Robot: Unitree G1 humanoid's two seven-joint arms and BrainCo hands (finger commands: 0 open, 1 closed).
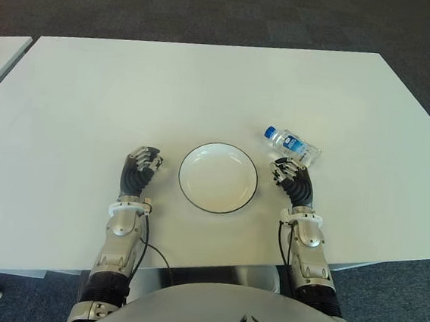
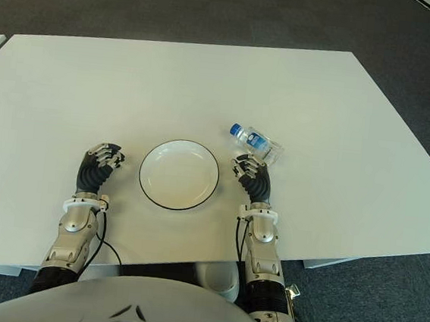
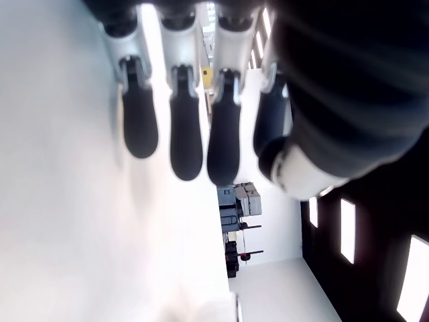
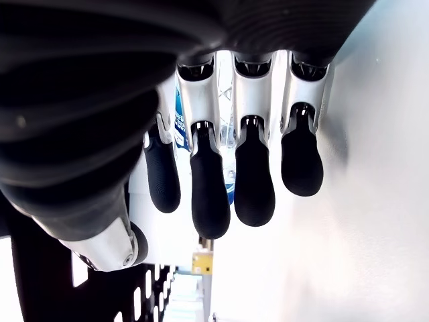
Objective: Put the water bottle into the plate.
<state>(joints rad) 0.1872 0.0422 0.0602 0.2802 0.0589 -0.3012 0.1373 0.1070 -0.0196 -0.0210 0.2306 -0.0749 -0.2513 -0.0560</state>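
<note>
Bottle-wise, nothing's done yet: the water bottle (image 1: 291, 143) lies on its side on the desk (image 1: 207, 84), just right of the empty plate (image 1: 218, 177). Right hand (image 1: 292, 174) sits just short of it, fingers loosely curled, holding nothing. Left hand (image 1: 140, 167) idles left of the plate, also empty. Grab and drop are still to do.

Head pair: both eye views look forward and down from the robot's head at the white table (image 1: 207, 84), from a little way off.
Shared ground: both take in the plate (image 1: 219, 177), the water bottle (image 1: 291, 143), the left hand (image 1: 141, 166) and the right hand (image 1: 290, 173).
Offset: the right eye view shows the same scene shifted leftward.
Left wrist: very close behind its own fingers (image 3: 186, 137).
Right wrist: equally close behind its fingers (image 4: 253, 178), the bottle's label showing between them.
</note>
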